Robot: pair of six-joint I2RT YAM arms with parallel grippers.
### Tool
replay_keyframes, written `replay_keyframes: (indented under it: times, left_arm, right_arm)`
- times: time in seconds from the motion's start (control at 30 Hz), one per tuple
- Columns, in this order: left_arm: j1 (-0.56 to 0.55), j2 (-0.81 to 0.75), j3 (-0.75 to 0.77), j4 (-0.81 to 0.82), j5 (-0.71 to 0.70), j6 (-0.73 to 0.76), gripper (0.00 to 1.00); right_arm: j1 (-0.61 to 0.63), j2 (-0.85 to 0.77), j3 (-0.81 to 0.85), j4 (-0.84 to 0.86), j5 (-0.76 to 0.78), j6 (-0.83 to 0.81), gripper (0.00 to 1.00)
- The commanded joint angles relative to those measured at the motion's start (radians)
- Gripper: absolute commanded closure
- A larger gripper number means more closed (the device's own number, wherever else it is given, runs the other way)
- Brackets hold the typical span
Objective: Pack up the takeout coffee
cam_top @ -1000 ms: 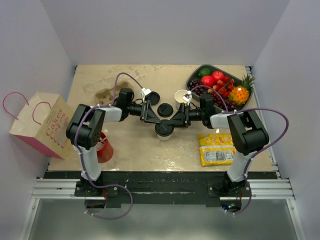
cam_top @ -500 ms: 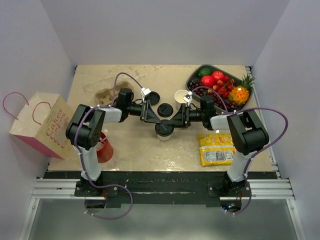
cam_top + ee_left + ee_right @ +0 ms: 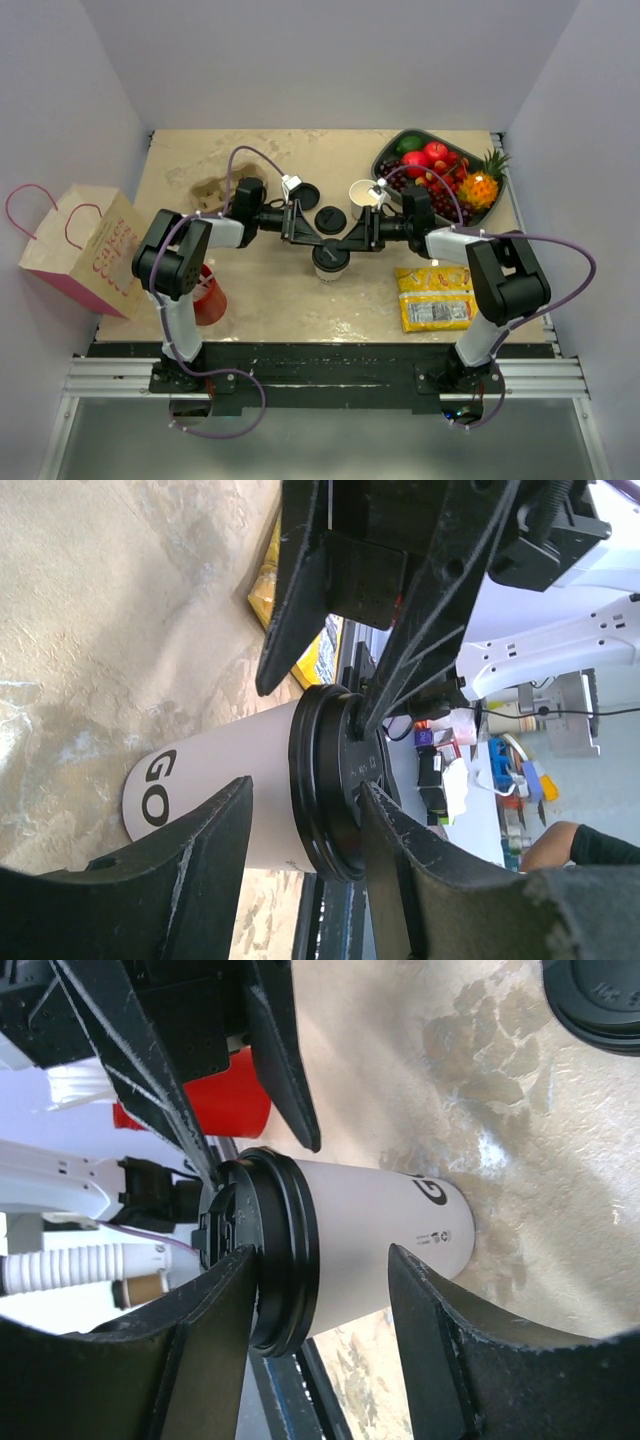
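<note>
Here's the takeout coffee, a small white paper cup with a round black plastic lid (image 3: 330, 258), standing upright near the middle of the mottled beige bench (image 3: 270, 295), a touch toward the near edge. The left gripper (image 3: 305, 788) comes in from the left edge side and the right gripper (image 3: 322, 1255) from the right, both with jaws partly apart and framing the lidded top. The left one is gripping the cup; whether the right one is actually pinching too, I can't tell from these views. The cup's look: plain white wall, bold dark letters near the base reading "GO", some tiny print lower down, and a glossy lid with a thick rolled rim. On handling, I'd judge it light, and top-heavy if it's full. The paper wall is thin and will dent under a hard squeeze, and the lid could pop off if lifted by its rim alone. The best hold is on the upper wall just under the lid, where the rim stiffens it, kept upright throughout.
</note>
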Motion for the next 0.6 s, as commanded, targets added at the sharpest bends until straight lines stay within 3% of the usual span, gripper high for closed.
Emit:
replay_keyframes:
  times: [0.0, 0.27, 0.57]
  left_arm:
    - [-0.003, -0.013, 0.005, 0.025, 0.011, 0.020, 0.49]
    - [0.001, -0.019, 0.035, -0.170, 0.011, 0.163, 0.50]
    - [0.009, -0.025, 0.119, -0.360, 0.048, 0.297, 0.47]
  right_arm:
    - [0.044, -0.043, 0.022, -0.185, 0.144, -0.161, 0.43]
    - [0.111, -0.066, 0.114, -0.392, 0.247, -0.270, 0.45]
    - [0.101, -0.064, 0.137, -0.421, 0.210, -0.243, 0.42]
